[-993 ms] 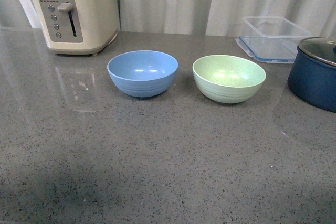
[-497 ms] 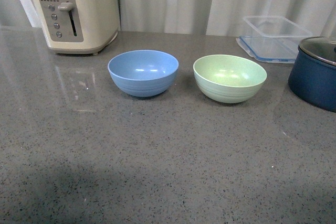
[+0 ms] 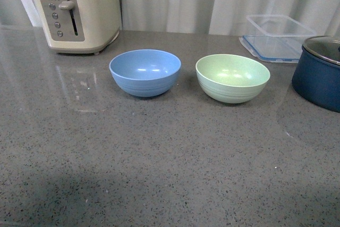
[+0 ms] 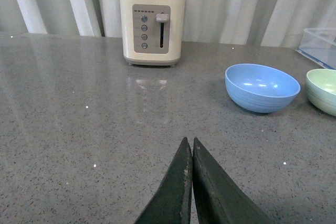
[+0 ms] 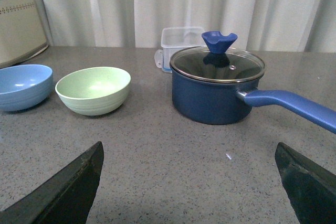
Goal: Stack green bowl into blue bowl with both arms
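Note:
The blue bowl (image 3: pixel 145 72) and the green bowl (image 3: pixel 232 78) stand upright side by side on the grey counter, a small gap between them, both empty. Neither arm shows in the front view. In the left wrist view my left gripper (image 4: pixel 189 141) is shut and empty, low over bare counter, well short of the blue bowl (image 4: pixel 262 87); the green bowl (image 4: pixel 323 90) is at the frame edge. In the right wrist view my right gripper (image 5: pixel 189 150) is open wide and empty, well short of the green bowl (image 5: pixel 93 90) and the blue bowl (image 5: pixel 23 86).
A cream toaster (image 3: pixel 77 11) stands at the back left. A clear plastic container (image 3: pixel 276 38) sits at the back right. A dark navy lidded pot (image 3: pixel 319 73) with a long blue handle (image 5: pixel 291 106) stands right of the green bowl.
The front view has shifted very slightly; the bowls have not moved on the counter.

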Available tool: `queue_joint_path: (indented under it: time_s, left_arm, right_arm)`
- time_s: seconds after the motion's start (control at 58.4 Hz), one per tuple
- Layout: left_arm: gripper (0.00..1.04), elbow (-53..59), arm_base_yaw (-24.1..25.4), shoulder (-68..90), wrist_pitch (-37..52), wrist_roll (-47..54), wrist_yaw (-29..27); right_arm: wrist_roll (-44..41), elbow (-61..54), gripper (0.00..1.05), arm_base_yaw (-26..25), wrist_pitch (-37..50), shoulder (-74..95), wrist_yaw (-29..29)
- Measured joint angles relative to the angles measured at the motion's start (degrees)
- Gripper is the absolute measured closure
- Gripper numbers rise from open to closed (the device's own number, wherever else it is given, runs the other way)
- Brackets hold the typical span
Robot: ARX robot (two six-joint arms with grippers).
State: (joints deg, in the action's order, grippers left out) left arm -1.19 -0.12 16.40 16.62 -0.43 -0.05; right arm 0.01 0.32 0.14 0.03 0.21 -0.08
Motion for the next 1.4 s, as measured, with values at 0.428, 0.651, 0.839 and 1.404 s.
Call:
queue_joint_path:
  time_s: [0.428, 0.651, 0.839, 1.404]
  left_arm:
    - [1.01, 0.0, 0.0, -12.2, -14.1, 0.0, 0.1]
    - [0.96, 0.0, 0.0, -16.2, -16.5, 0.0, 0.0]
    - [0.66, 0.0, 0.0, -16.2, -16.5, 0.0, 0.0]
    - [0.07, 0.0, 0.0, -16.2, -16.6, 0.1, 0.0]
  right_arm:
    - [0.0, 0.0, 0.10, 0.0, 0.0, 0.0, 0.0]
    - [0.0, 0.0, 0.10, 0.0, 0.0, 0.0, 0.0]
    - [0.0, 0.2, 0.10, -0.2, -0.9, 0.4, -0.5]
    - [9.0, 42.1, 0.10, 9.9, -0.7, 61.7, -13.5]
